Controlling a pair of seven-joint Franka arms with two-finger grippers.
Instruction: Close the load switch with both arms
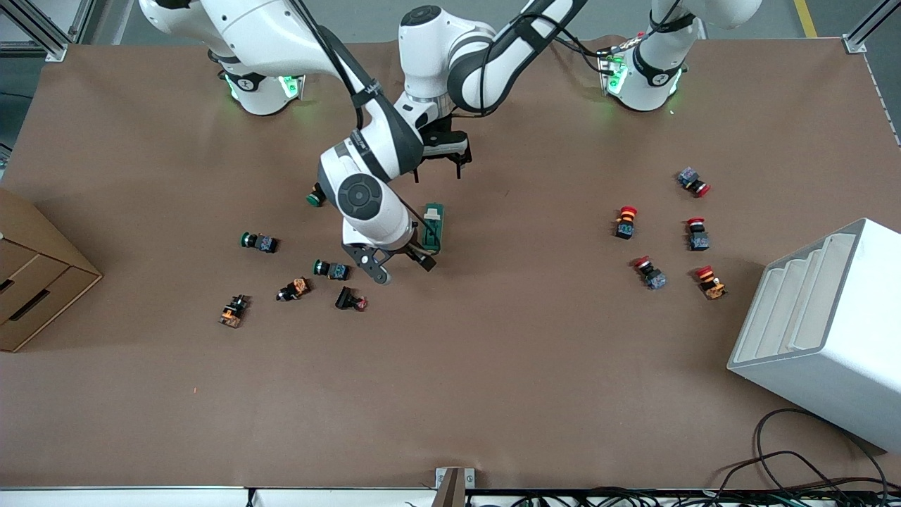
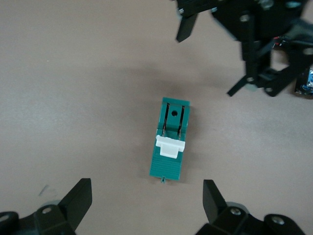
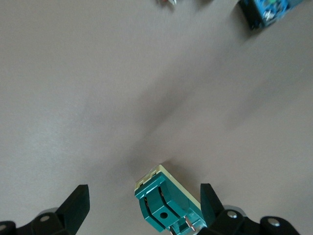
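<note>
Green load switch (image 1: 433, 226) — cream handle up — flat on table.

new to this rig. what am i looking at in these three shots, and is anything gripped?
Two white robot arms work at a brown table. The wide picture comes from a high camera facing them; the other two come from cameras on each arm's wrist.

The green load switch lies mid-table with its whitish handle across its top. The left gripper hangs open above it, and the right gripper is open beside it. Neither holds anything.

Green-capped push-buttons lie toward the right arm's end, red-capped ones toward the left arm's end. A cardboard box and a white rack sit at the table's ends.
</note>
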